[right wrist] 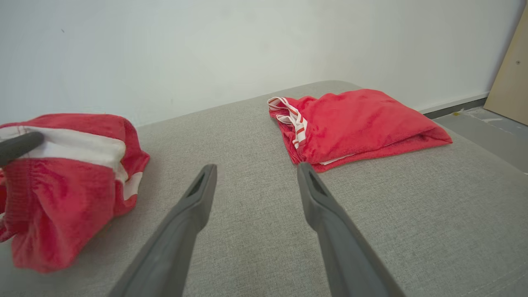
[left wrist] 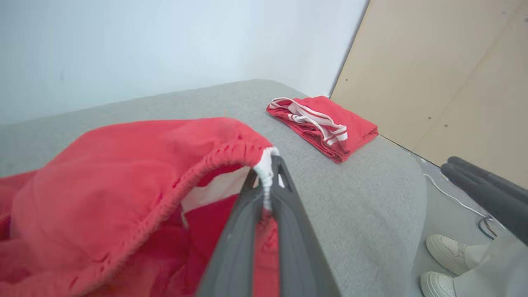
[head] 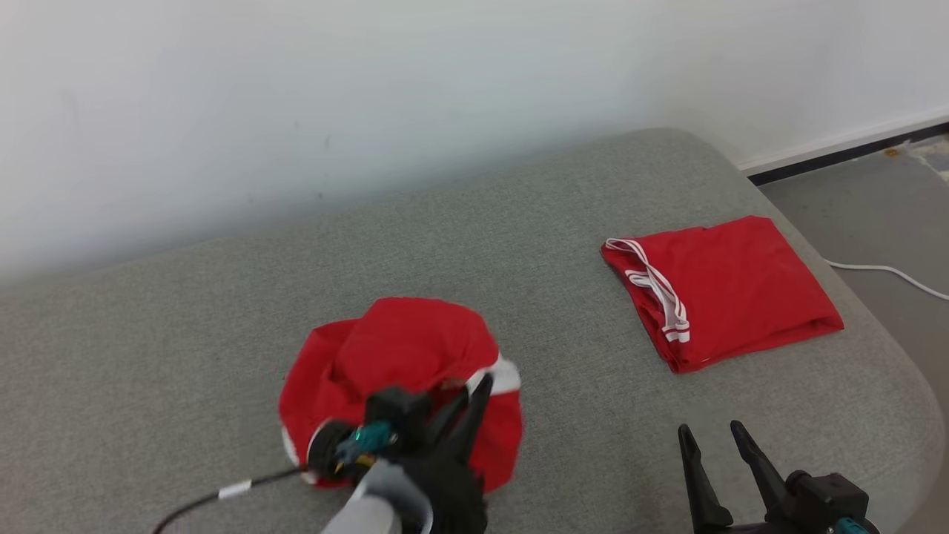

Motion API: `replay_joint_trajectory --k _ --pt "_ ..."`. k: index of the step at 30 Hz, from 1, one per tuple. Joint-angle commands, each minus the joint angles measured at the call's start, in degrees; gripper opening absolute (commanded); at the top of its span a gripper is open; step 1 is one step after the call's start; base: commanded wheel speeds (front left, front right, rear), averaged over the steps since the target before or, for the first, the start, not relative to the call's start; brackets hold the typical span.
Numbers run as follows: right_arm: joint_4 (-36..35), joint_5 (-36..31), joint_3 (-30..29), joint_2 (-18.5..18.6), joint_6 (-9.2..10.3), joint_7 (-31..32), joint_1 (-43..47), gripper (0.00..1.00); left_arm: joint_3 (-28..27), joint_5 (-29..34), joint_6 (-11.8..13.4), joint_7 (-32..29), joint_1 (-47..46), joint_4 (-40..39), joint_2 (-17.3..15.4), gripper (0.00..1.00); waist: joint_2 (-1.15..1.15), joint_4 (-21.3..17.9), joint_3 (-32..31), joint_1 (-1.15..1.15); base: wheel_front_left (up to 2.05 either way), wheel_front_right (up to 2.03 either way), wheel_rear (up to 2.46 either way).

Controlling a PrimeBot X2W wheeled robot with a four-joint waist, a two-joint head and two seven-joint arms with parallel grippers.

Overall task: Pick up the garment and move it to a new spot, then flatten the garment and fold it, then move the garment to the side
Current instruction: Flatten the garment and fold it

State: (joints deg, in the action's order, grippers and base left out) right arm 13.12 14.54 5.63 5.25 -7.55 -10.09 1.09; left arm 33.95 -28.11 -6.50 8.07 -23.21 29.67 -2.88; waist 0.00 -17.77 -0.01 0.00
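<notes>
Crumpled red garment [head: 400,348]: soft, slightly fleecy matt cloth with a flat white stripe. A folded garment [head: 734,289] is the same red cloth, with striped woven trim. The grey cushion [head: 185,334] is coarse, matt woven fabric. The left tool [left wrist: 266,170] and right tool [right wrist: 255,169] look like matt dark grey plastic. The wall [head: 296,89] is smooth matt white, and a panel [left wrist: 445,62] looks like pale, smooth wood.
</notes>
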Motion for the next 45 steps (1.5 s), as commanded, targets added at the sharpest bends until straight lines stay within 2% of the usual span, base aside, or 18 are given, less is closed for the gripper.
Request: replay_joint_trajectory --k 1,10,16,19,24,33,40,45 --pt "0.0 0.1 0.1 0.1 0.13 0.0 -0.4 1.00 0.8 0.0 -0.2 -0.4 -2.3 -0.7 0.0 0.00 0.00 0.2 -0.1 0.00 0.00 0.00 0.00" --pt "0.2 0.3 0.8 -0.1 0.13 -0.1 -0.9 1.00 5.5 -10.7 -0.8 0.3 -17.2 -6.0 0.0 0.00 0.00 -0.1 0.0 0.00 0.00 0.00 0.00" --pt "0.3 0.4 -0.1 -0.3 0.13 -0.6 0.0 1.00 5.5 -17.1 -0.6 2.6 -21.7 -8.5 0.0 0.00 0.00 0.6 0.0 0.00 0.00 0.00 0.00" --pt "0.4 0.5 -0.3 -0.5 0.13 -0.6 0.1 1.00 6.3 -17.5 -0.6 2.4 -22.0 -8.5 -0.4 0.00 0.00 1.8 0.0 0.00 0.00 0.00 0.00" --pt "0.2 0.6 0.1 -0.7 0.13 -0.4 0.2 1.00 8.3 -16.2 0.6 -0.4 -17.4 -4.9 -4.6 0.00 0.00 4.3 0.3 0.00 0.00 0.00 0.00" --pt "-0.4 0.2 0.7 -0.8 0.13 0.1 0.0 1.00 10.9 -16.4 3.5 -10.8 -9.9 2.9 -14.1 0.00 0.00 8.7 1.2 0.00 0.00 0.00 0.00" --pt "-0.5 0.4 1.8 -1.0 0.13 0.3 -1.3 1.00 13.8 -12.0 4.4 -12.8 -11.8 7.9 -18.6 0.00 0.00 9.0 2.4 0.00 0.00 0.00 0.00" --pt "-0.3 0.6 2.2 -0.8 0.13 0.1 -2.2 1.00 13.4 -11.9 4.4 -12.0 -13.0 11.5 -20.2 0.00 0.00 8.2 3.1 0.00 0.00 0.00 0.00"
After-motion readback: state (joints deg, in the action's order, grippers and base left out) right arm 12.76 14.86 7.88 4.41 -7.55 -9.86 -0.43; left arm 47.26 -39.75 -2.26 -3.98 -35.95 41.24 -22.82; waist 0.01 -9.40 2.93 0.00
